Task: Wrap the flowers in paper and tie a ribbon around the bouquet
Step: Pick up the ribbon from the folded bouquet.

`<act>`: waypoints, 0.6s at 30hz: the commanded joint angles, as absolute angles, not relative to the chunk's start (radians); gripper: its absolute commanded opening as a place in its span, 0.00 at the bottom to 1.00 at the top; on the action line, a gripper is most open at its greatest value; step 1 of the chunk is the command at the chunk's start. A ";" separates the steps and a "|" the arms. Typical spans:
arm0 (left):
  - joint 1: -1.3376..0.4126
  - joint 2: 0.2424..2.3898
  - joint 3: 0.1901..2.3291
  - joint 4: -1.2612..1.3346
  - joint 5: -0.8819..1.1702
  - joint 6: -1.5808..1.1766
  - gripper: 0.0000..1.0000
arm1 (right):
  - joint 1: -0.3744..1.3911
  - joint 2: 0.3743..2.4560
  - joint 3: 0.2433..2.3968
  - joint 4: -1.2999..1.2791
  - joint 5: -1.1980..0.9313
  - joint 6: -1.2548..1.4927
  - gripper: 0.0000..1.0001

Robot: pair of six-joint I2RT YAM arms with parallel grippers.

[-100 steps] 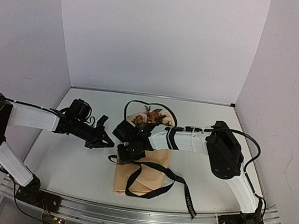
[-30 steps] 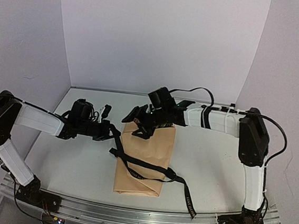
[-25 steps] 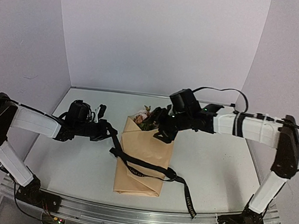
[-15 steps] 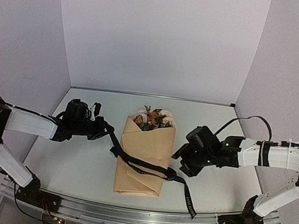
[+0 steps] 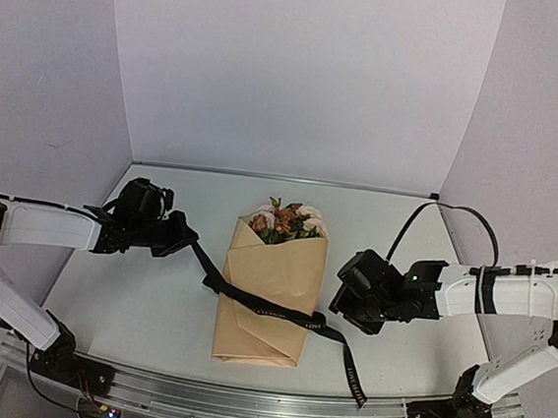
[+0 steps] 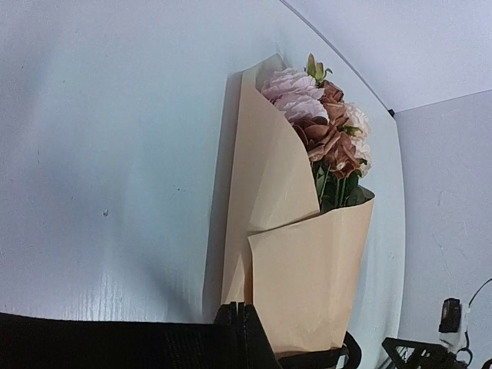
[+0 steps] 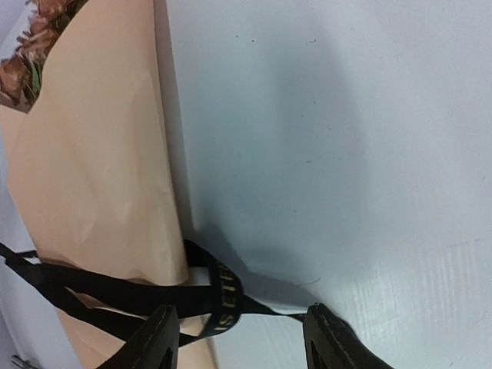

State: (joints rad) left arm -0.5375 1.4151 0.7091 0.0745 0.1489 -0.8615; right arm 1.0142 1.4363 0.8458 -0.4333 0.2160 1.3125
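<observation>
ribbon [image 5: 269, 311] end — inside left pincer [image 5: 185, 240]

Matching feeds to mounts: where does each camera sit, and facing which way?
Top external: above and behind the bases, looking down on the table; both arms show.
Left wrist: left of the bouquet, facing across at it; the shut left gripper shows below.
Right wrist: looking down at the ribbon beside the bouquet; the open right gripper shows.
Shared: both wrist views see the bouquet.

Paper-wrapped bouquet [image 6: 300, 257] on pale table [image 6: 115, 154], black ribbon [image 6: 115, 342] in foreground
</observation>
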 commanded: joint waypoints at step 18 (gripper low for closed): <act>-0.504 1.458 0.843 -0.044 0.163 -0.819 0.00 | 1.073 1.624 0.808 -0.438 0.283 0.972 0.25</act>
State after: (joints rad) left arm -0.5185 1.4603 0.7924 -0.0139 0.1574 -0.8371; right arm 1.0788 1.6149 0.7625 -0.3567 0.2304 0.9556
